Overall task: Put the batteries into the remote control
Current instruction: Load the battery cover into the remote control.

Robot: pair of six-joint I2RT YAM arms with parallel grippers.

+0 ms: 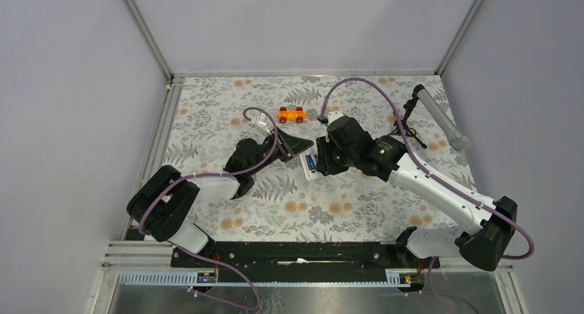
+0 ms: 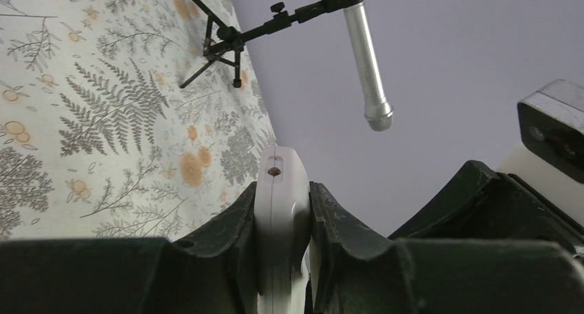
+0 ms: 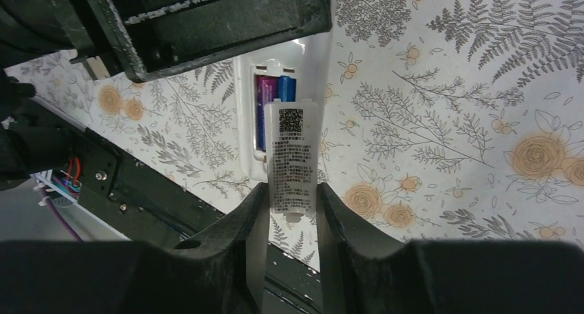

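The white remote control [image 1: 310, 164] is held back-up between both grippers above the table's middle. My left gripper [image 1: 300, 149] is shut on it; in the left wrist view the remote [image 2: 279, 204] stands edge-on, pinched between the fingers. In the right wrist view its battery bay [image 3: 244, 121] is uncovered, with a purple battery [image 3: 262, 114] and a blue battery [image 3: 286, 88] side by side inside. My right gripper [image 3: 291, 190] is shut on the white battery cover [image 3: 292, 152], which has a QR label and lies over the lower part of the bay.
An orange toy car [image 1: 291, 114] sits at the back of the floral table. A grey tube on a black tripod [image 1: 441, 118] stands at the back right, and also shows in the left wrist view [image 2: 367, 66]. The black base rail [image 3: 103, 183] runs along the near edge.
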